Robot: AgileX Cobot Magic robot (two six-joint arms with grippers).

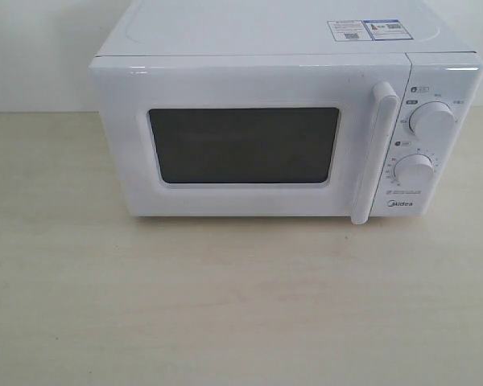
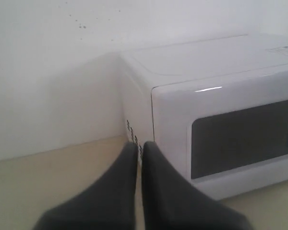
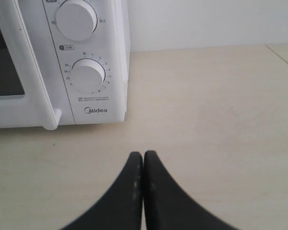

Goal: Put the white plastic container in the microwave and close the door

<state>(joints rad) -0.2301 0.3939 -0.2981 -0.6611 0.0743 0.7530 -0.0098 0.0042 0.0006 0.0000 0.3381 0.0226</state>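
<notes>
— Where is the microwave (image 1: 266,80) placed?

— It is set on the pale table (image 1: 225,305), backed by a white wall. Its door (image 1: 241,201) is seen shut flush, with the bar handle (image 1: 376,153) standing upright just beside the two dials (image 1: 432,121).

— How are the grippers held?

— The left gripper (image 2: 139,146) is closed, its fingers pressed almost together with nothing between them, near the microwave's left front corner. The right gripper (image 3: 143,155) is likewise closed and empty, held over bare table in front of the dial side, apart from it.
</notes>
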